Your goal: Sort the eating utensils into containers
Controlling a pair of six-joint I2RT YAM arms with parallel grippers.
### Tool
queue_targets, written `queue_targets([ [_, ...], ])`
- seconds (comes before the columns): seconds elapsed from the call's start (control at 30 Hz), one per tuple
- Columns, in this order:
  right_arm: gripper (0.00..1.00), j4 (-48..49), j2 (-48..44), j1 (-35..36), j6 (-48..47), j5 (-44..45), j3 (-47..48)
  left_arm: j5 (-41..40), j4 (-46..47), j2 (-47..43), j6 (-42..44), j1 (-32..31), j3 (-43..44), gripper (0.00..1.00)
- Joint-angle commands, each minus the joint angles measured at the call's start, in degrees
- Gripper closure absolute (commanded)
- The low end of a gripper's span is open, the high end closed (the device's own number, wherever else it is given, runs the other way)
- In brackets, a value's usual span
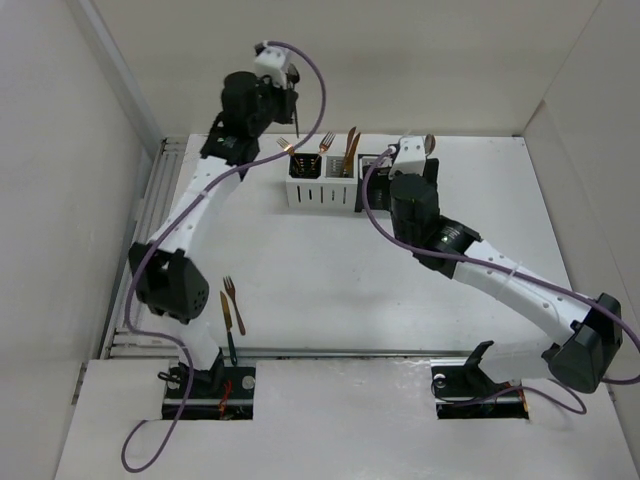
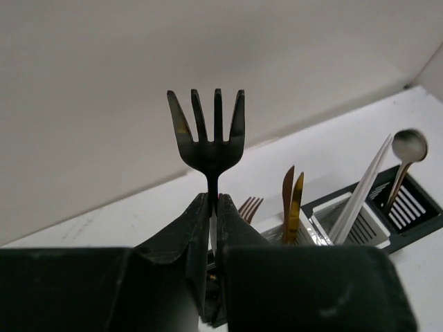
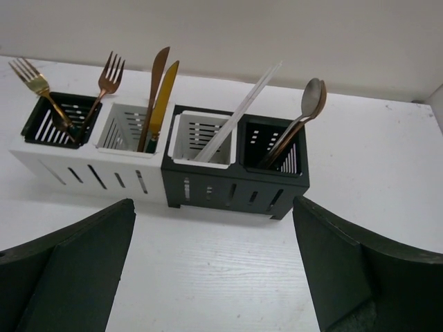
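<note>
My left gripper [image 1: 288, 98] is shut on a black fork [image 2: 208, 131], held high above the left end of the containers [image 1: 328, 182]; in the left wrist view its tines point up past the gripper [image 2: 213, 207]. The fork shows as a dark sliver [image 1: 298, 122] in the top view. The containers [image 3: 173, 149] hold two forks [image 3: 41, 86], two knives [image 3: 158, 90], white chopsticks [image 3: 239, 111] and spoons [image 3: 308, 104]. My right gripper [image 3: 214, 277] is open and empty, just in front of the black boxes [image 1: 392, 165]. A copper fork [image 1: 232, 298] and a dark-handled knife [image 1: 228, 325] lie at the near left.
White walls enclose the table at the back and both sides. A metal rail [image 1: 150, 230] runs along the left edge. The right arm's forearm [image 1: 500, 275] stretches across the right half of the table [image 1: 330, 290].
</note>
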Motion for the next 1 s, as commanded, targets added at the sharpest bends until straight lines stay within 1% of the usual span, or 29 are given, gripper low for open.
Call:
queue_targets([
  [0.0, 0.0, 3.81, -0.56, -1.48, -3.51, -1.05, 3.96, -3.44, 7.85, 6.01, 1.91, -2.61, -0.41, 1.0],
  [0.07, 0.0, 3.81, -0.56, -2.1, -3.52, -1.66, 3.97, -3.45, 7.85, 9.09, 1.13, -3.22, 0.73, 1.0],
  [0.17, 0.0, 4.34, -0.56, -3.15, -3.52, -1.66, 3.36, -3.45, 7.24, 10.42, 1.12, -3.76, 0.73, 1.0],
  [0.4, 0.0, 4.34, -3.02, -3.77, -3.52, -1.66, 1.25, -5.82, 7.24, 9.19, 0.6, -3.76, -10.59, 1.0],
  [0.43, 0.0, 4.34, -3.02, -4.29, -3.52, -1.66, 1.24, -5.82, 7.24, 9.19, 0.6, -3.76, -11.91, 0.9],
  [0.5, 0.0, 4.34, -3.02, -4.29, -3.52, -1.66, 1.24, -5.82, 5.14, 8.05, 0.6, -3.76, -11.92, 0.56],
  [0.53, 0.0, 4.34, -3.54, -4.29, -3.52, -1.66, 1.24, -5.82, 4.26, 8.05, 0.6, -3.76, -11.92, 0.44],
  [0.57, 0.0, 4.34, -3.55, -4.29, -3.52, -1.66, 1.24, -5.82, 3.47, 7.44, -0.1, -3.76, -10.88, 0.29],
  [0.6, 0.0, 4.34, -4.07, -4.29, -3.52, -2.18, 1.24, -6.87, 2.5, 7.43, -0.11, -3.76, -10.08, 0.24],
  [0.67, 0.0, 4.34, -4.77, -4.29, -2.99, -3.49, 0.72, -9.5, -1.71, 5.68, -0.64, -3.76, -6.15, 0.17],
  [0.7, 0.0, 4.34, -5.3, -4.29, -2.99, -4.55, 0.72, -10.91, -3.55, 5.06, -1.42, -3.76, -4.55, 0.17],
  [0.73, 0.0, 4.34, -6.35, -4.29, -2.47, -5.52, 0.72, -13.01, -8.01, 3.32, -2.21, -2.97, -3.32, 0.17],
  [0.77, 0.0, 4.34, -6.97, -4.29, -2.46, -6.31, 0.11, -17.21, -10.66, 2.17, -4.74, -1.66, -2.44, 0.17],
  [0.8, 0.0, 4.34, -7.67, -3.68, -2.46, -6.84, -0.6, -18.64, -13.39, 0.85, -5.81, -0.86, -2.43, 0.17],
  [0.83, 0.0, 4.34, -8.99, -2.81, -2.46, -7.37, -0.6, -19.79, -16.37, -0.55, -6.6, -0.16, -3.47, 0.17],
  [0.87, 0.0, 4.34, -9.52, -2.28, -2.46, -7.37, -1.39, -20.67, -22.75, -3.44, -6.61, 1.24, -4.96, 0.19],
  [0.9, 0.0, 4.34, -10.05, -1.66, -1.94, -7.37, -1.92, -20.68, -26.04, -4.69, -6.61, 1.95, -9.33, 0.21],
  [0.93, 0.0, 3.82, -10.05, -0.27, -1.93, -7.37, -2.7, -20.68, -29.38, -5.74, -6.0, 2.74, -11.9, 0.22],
  [0.97, 0.0, 3.81, -10.92, 0.44, -1.93, -7.37, -2.71, -19.37, -35.24, -7.23, -5.13, 3.44, -14.88, 0.28],
])
